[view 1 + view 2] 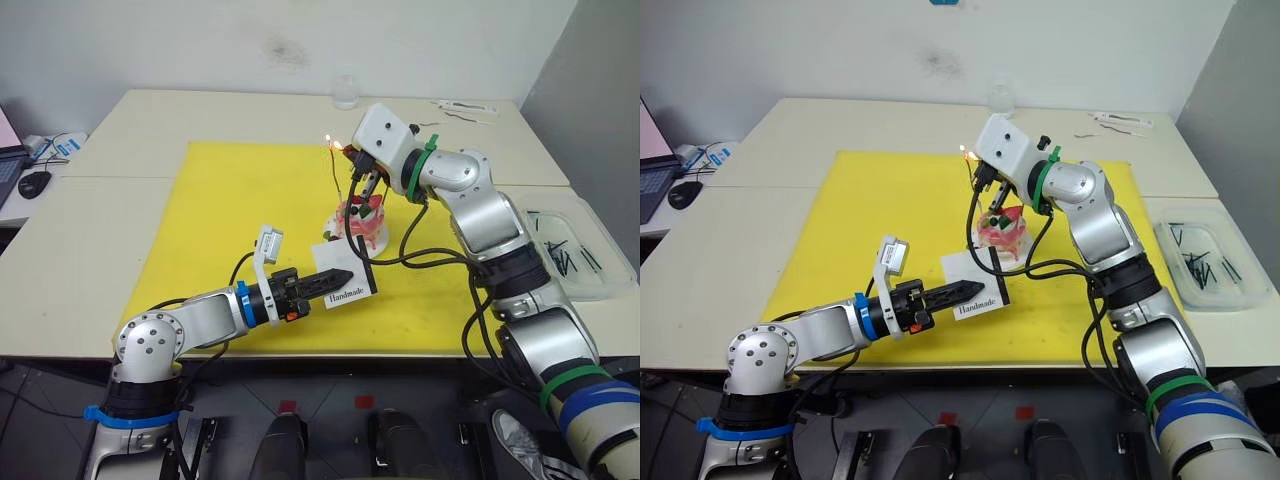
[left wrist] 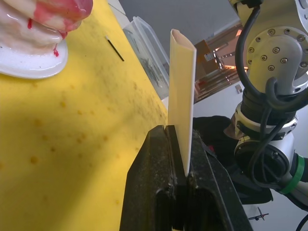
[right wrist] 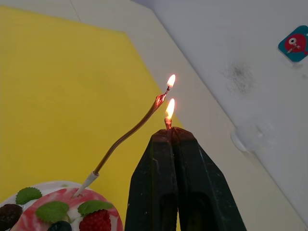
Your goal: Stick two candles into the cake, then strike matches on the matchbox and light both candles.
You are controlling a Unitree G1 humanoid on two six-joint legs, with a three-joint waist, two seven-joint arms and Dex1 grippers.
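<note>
Leftmost, a laptop [image 1: 8,152] and a black mouse [image 1: 34,183] sit on a side desk beyond the table's left edge. The left gripper [image 1: 338,277] reaches low over the front part of the yellow mat [image 1: 230,230], its fingers pinching a matchbox [image 1: 343,274] held on edge; the box is flat and white, with the black script "Handmade" on its face and a dark strip along one side. Just behind the box, near the mat's centre, stands the cake [image 1: 363,220]: small, round, pink and white, on a white plate, topped with a red berry, dark berries and green leaves. A candle [image 3: 130,134], thin and bent, with a white base, rises from the cake's top and burns at its tip. The right gripper [image 3: 169,131] hovers above the cake, fingers pressed together on a short match [image 3: 168,122] whose flame stands just beside the candle flame. One loose match [image 2: 115,48] lies on the mat beyond the plate. Open mat stretches to the left and behind the cake. A glass [image 1: 345,92] stands at the table's back edge. At the right edge, a clear tray [image 1: 580,250] holds dark sticks.
</note>
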